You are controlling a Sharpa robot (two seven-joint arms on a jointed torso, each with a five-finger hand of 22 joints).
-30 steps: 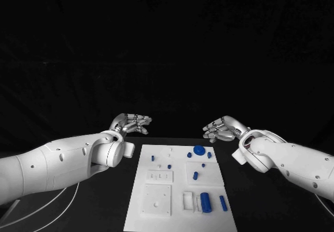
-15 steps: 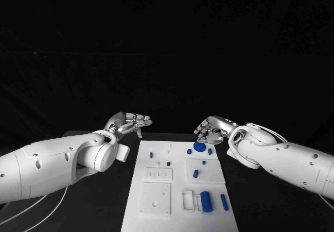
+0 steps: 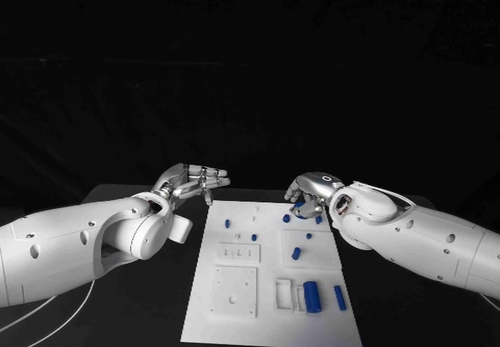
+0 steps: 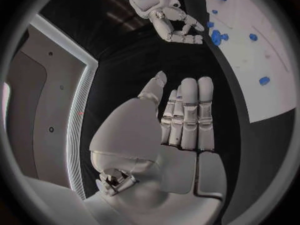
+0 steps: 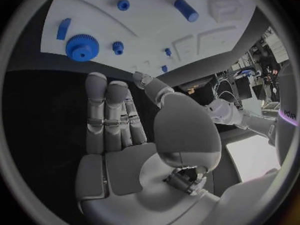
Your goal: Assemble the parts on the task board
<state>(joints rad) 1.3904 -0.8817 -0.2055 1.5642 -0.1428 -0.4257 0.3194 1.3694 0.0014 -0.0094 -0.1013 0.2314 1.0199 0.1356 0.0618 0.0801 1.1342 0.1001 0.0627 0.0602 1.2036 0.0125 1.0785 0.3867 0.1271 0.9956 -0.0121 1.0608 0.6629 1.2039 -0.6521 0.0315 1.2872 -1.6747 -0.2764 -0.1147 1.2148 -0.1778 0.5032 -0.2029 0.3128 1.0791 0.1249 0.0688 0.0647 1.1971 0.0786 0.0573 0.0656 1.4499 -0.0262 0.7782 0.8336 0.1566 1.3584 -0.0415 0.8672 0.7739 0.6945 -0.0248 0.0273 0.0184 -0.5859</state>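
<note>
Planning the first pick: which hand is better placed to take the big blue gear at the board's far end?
Probably the right hand: it hovers nearly shut right by the gear. The left hand is off the board's side.

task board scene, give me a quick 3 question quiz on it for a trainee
1. True or false: the left hand holds a blue part.
2. Which hand is over the far end of the task board? A) left B) right C) neither
3. Fill in: in the right wrist view, the largest round part near the right hand is a blue ____.

Key:
1. False. It holds nothing and sits off the board's left side.
2. B. The right hand is above the far parts there; the left is beside the board.
3. Gear. It lies on the board past the fingers, and nothing is in the palm.
</note>
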